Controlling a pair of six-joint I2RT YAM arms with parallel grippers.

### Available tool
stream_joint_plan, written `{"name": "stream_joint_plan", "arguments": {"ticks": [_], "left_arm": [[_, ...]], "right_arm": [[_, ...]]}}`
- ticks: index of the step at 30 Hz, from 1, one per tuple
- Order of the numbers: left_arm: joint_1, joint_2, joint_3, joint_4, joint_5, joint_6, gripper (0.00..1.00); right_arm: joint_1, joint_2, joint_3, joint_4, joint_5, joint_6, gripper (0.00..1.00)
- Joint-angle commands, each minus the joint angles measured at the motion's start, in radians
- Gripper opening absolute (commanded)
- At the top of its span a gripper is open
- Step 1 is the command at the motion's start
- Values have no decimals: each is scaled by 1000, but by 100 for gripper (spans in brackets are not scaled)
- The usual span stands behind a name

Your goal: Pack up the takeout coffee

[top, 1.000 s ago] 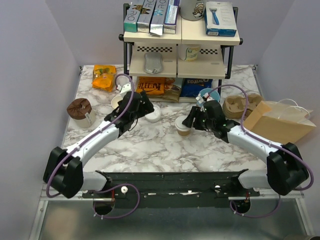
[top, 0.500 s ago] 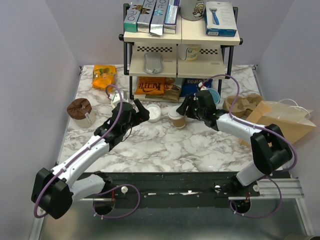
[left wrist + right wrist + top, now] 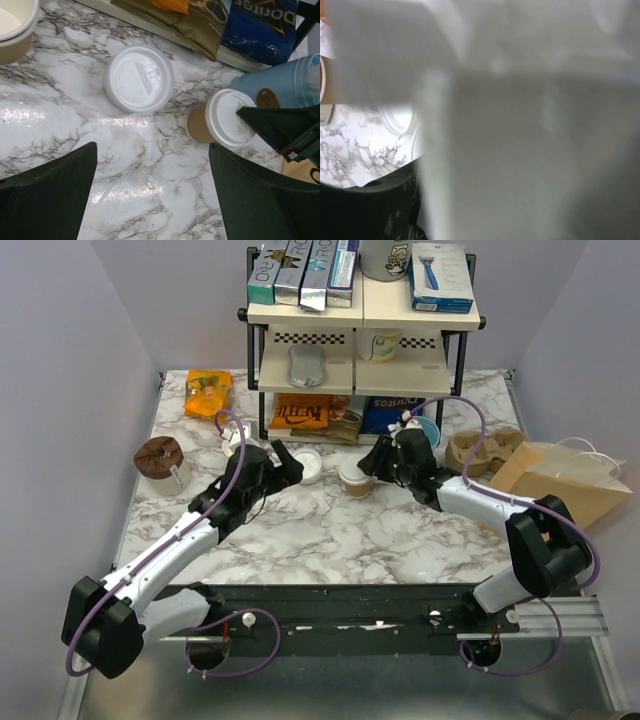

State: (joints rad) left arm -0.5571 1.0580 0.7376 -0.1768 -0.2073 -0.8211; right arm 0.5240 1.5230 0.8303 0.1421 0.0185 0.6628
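Left tool (image 3: 285, 462): jaws spread wide with nothing between them, hovering over the tabletop (image 3: 330, 530).

Right tool (image 3: 370, 468): at the takeout coffee (image 3: 353, 480). In the left wrist view one dark finger (image 3: 272, 127) laps over the edge of its white lid. Can't tell whether the jaws are clamped on the cup or just around it; the right wrist view is a grey-white blur, too close to something.

Coffee stands upright on the tabletop, right at the right tool's tip and ahead-right of the left tool's fingers.

Loose white lid (image 3: 139, 77) lies flat just ahead of the left tool, between it and the coffee, touching neither.

Light-blue cup (image 3: 280, 87) is just behind the right tool's finger, beside the coffee.

Lidless tan cup (image 3: 14, 25) sits ahead and far left of the left tool.

Brown paper bag (image 3: 560, 488) lies well off to the right tool's right, with a cardboard cup carrier (image 3: 485, 452) between them.
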Motion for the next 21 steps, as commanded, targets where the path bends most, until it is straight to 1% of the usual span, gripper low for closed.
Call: {"name": "stream_joint_plan", "arguments": {"ticks": [1, 4, 7, 11, 15, 21], "left_arm": [[-32, 32, -18, 74, 88, -12, 99], [-58, 57, -9, 89, 94, -19, 99], [-79, 66, -6, 95, 89, -27, 99], [-92, 73, -3, 106, 83, -32, 99], [-95, 76, -3, 115, 80, -35, 99], [-96, 74, -3, 109, 68, -38, 99]], "right_arm": [[7, -21, -86, 106, 58, 4, 45], [7, -4, -100, 163, 69, 41, 36], [7, 5, -121, 217, 87, 84, 34], [7, -6, -141, 289, 124, 124, 34], [7, 0, -146, 358, 208, 156, 34], [7, 80, -102, 421, 210, 179, 34]]}}
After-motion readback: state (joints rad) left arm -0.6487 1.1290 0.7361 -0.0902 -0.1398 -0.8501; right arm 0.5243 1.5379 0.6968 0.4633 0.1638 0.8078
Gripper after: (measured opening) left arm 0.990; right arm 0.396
